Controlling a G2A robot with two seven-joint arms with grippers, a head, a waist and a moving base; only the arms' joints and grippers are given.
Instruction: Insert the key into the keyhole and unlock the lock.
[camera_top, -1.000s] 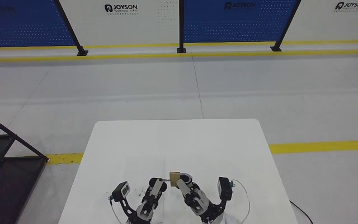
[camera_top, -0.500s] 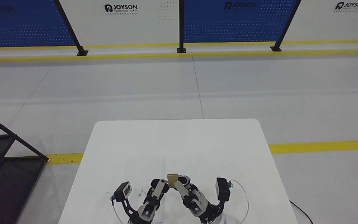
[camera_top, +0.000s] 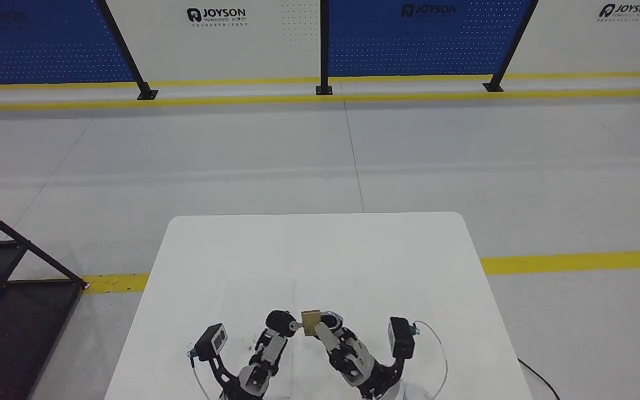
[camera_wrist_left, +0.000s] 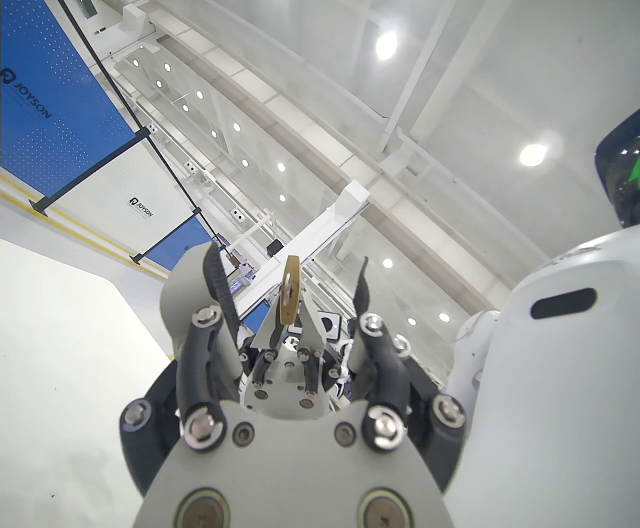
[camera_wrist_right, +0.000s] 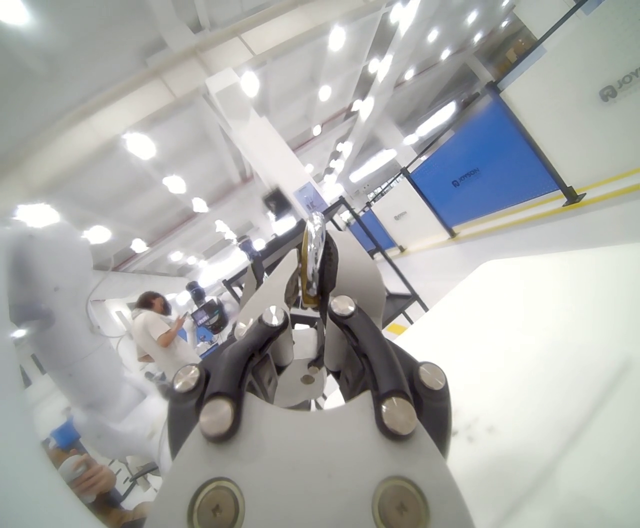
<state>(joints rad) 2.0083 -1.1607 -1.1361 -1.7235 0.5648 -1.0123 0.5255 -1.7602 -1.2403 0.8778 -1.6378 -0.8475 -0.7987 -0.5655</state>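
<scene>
A small brass padlock (camera_top: 311, 319) is held well above the white table (camera_top: 300, 250), near its front edge, between the two arms. My right gripper (camera_wrist_right: 312, 252) is shut on the padlock; its silver shackle (camera_wrist_right: 316, 240) rises between the fingers above the brass body (camera_wrist_right: 304, 292). My left gripper (camera_wrist_left: 289, 280) is open, with its black pads (camera_wrist_left: 216, 285) spread on either side of the padlock (camera_wrist_left: 290, 300), which shows edge-on just beyond them. A small silvery piece (camera_wrist_left: 287, 287), possibly the key, shows on that edge. In the top view the left gripper (camera_top: 287, 323) sits right beside the lock, opposite the right gripper (camera_top: 323, 326).
The table stretches bare beyond the arms to its far edge (camera_top: 310, 215). A black rack (camera_top: 30, 265) stands off the table's left side. Blue and white barrier panels (camera_top: 420, 35) line the floor far behind.
The left gripper has shifted slightly beside the padlock. The right gripper keeps hold of the lock in nearly the same spot.
</scene>
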